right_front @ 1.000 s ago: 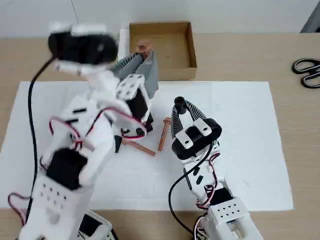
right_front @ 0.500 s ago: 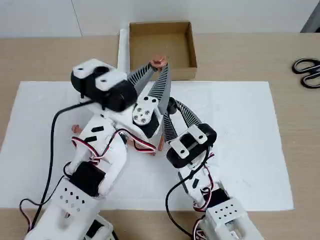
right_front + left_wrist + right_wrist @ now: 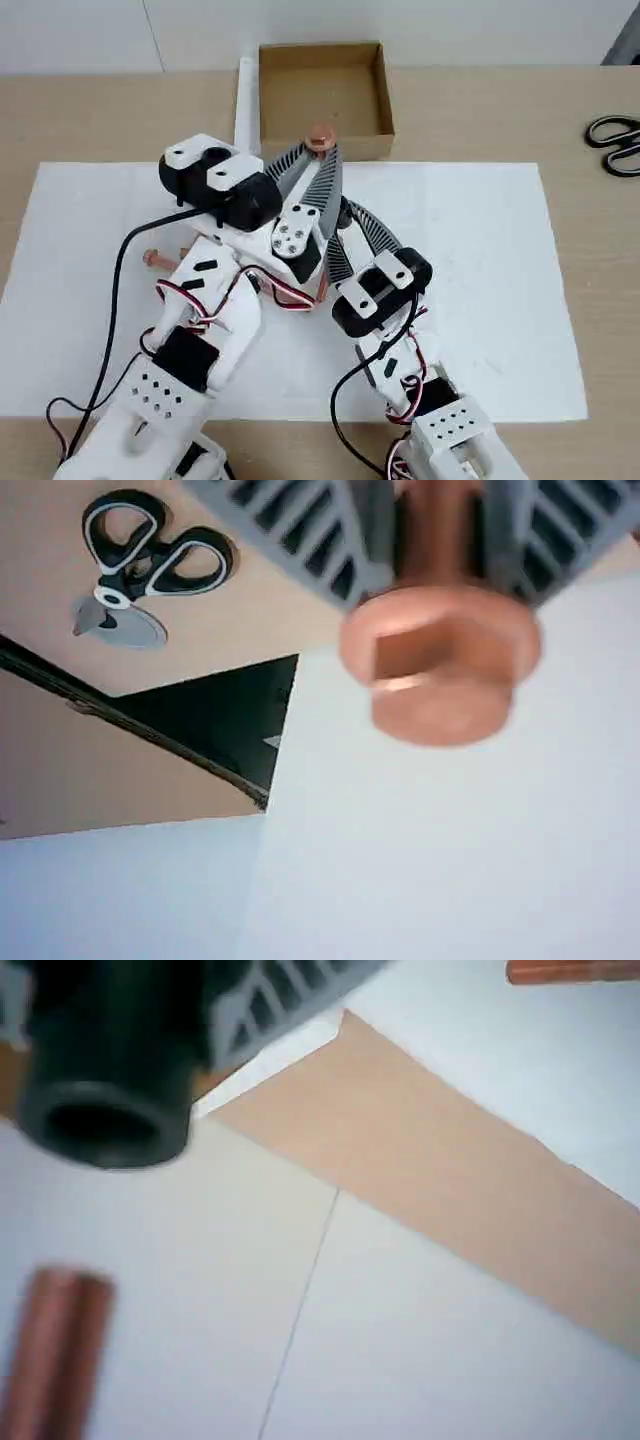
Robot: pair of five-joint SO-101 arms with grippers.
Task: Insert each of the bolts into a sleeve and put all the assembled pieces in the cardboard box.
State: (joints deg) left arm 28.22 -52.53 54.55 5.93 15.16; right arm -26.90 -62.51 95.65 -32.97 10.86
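1. On the tabletop, a white sheet lies under both arms. The cardboard box sits at the sheet's far edge, open side up.
2. Left gripper is clamped on a copper-coloured bolt. The hex head pokes out past the fingertips and is seen against the box's near wall. In the left wrist view the bolt head faces the camera between the ribbed fingers.
3. Right gripper is closed around a black sleeve, just beside the left gripper and over the sheet. In the right wrist view the sleeve's open bore faces the camera.
4. Loose bolt lies on the sheet beside the left arm, partly hidden by it. Second loose bolt lies on the sheet near the sleeve.
5. Scissors lie on the bare tabletop off the sheet's right side, well apart from both arms.
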